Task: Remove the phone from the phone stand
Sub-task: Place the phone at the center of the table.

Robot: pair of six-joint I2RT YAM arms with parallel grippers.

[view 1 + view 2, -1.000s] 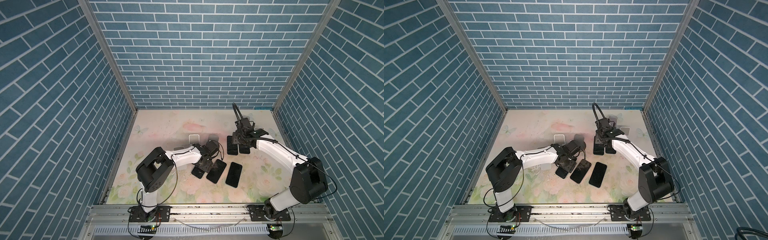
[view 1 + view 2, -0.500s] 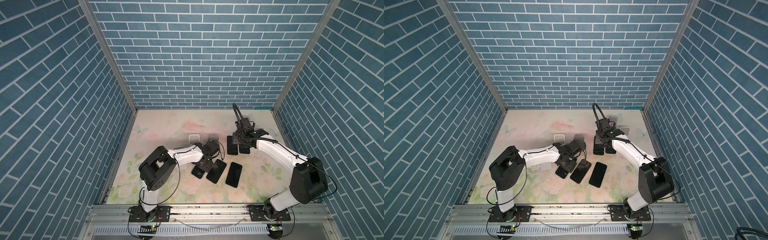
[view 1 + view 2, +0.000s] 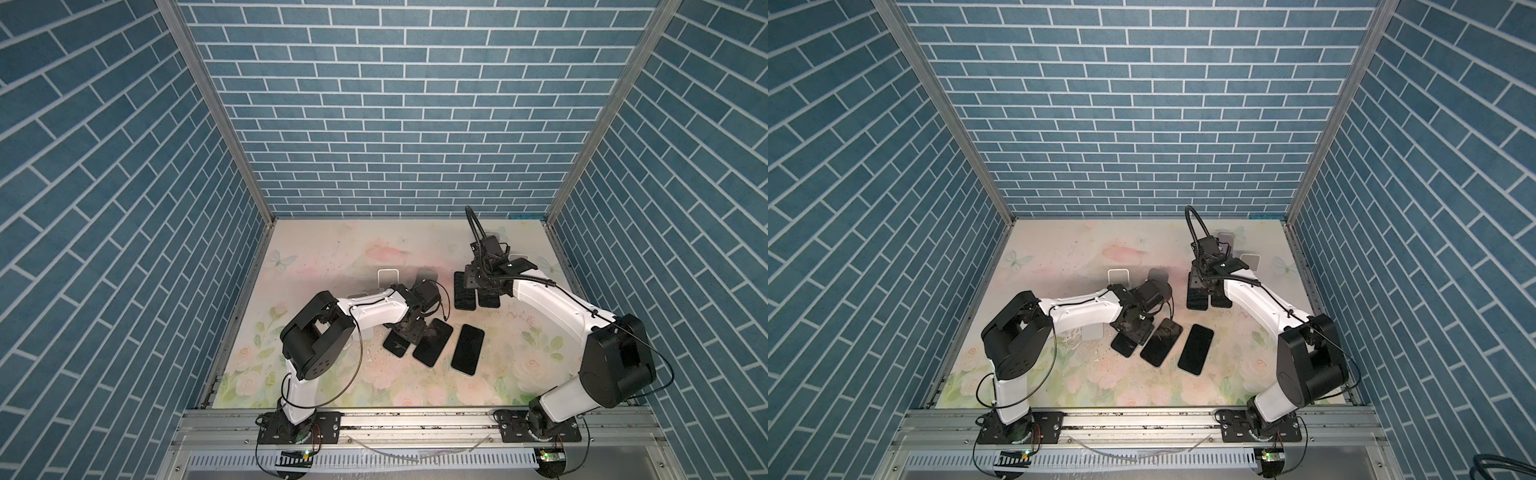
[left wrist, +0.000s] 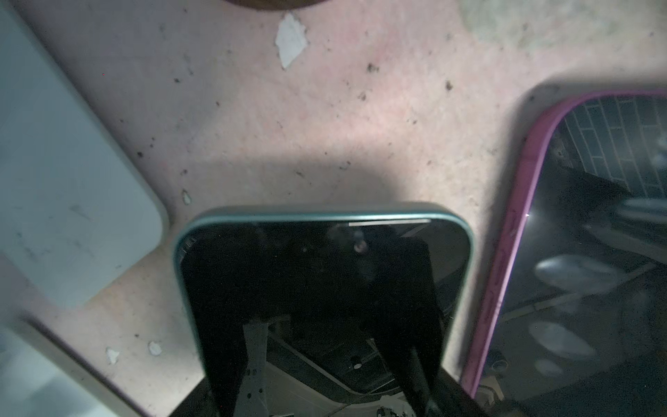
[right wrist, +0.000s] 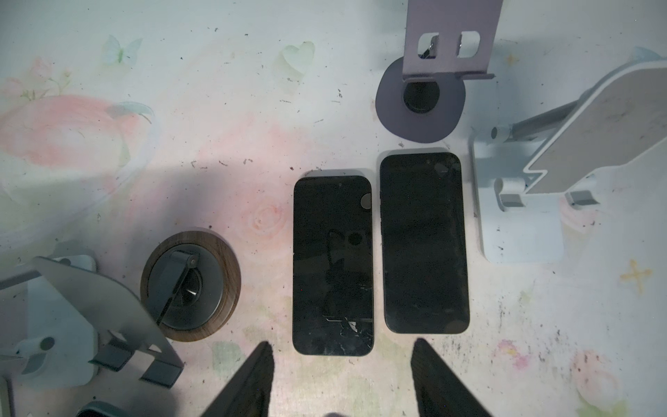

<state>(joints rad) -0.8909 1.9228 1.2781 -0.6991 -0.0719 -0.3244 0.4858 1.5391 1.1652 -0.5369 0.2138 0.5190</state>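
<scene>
The floral-printed counter filled the floor of the blue brick-patterned booth, and two white-and-black arms reached in over it. The left arm stretched low toward the middle and the right arm toward the back, just right of the middle. The right wrist view showed four stands on the counter: two white folding metal stands, a purple metal stand with a round base and a round wood-rimmed stand. The teal-rimmed black phone was off any stand, low over the counter near a pale stand base plate and just beside a purple-cased black phone. Whether it touched the counter could not be told. The left gripper was clamped across its width. A bare black phone lay further right. Two more black phones lay flat side by side below the right gripper, whose fingers stood apart above the counter.
</scene>
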